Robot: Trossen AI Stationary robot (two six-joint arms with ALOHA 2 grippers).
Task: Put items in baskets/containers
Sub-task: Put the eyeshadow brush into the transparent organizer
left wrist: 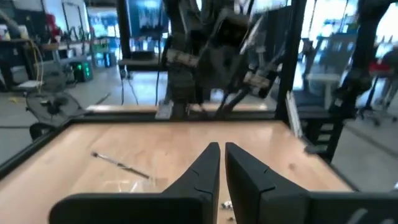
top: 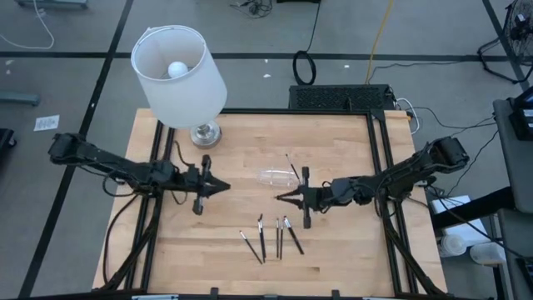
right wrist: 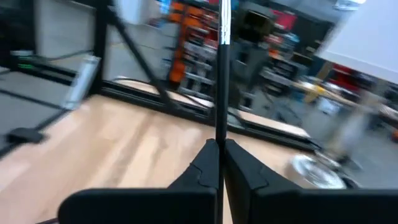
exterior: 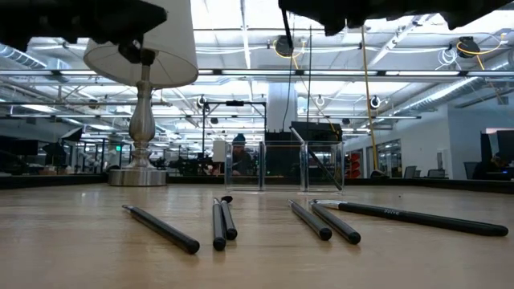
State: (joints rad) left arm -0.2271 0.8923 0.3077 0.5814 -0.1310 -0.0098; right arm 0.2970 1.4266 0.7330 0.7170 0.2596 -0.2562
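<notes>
My right gripper hovers over the table's middle, pointing level toward the left edge, shut on one thin dark stick. Facing it, my left gripper is shut with nothing between its fingers. The clear tray lies on the table just beyond the two grippers. One stick leans in it, its upper end over the rim. Several more sticks lie flat on the wood near the front edge. My right gripper pinches the stick between its two fingers, around the middle of the shaft. The fingers come level from the table's right and lie across the stick. It stands upright between them, lighter tip up, clear of the table.
A lamp with a white shade stands at the far left of the table, its metal base on the wood. A black frame rail runs along the right side. Bare wood lies between the tray and the loose sticks.
</notes>
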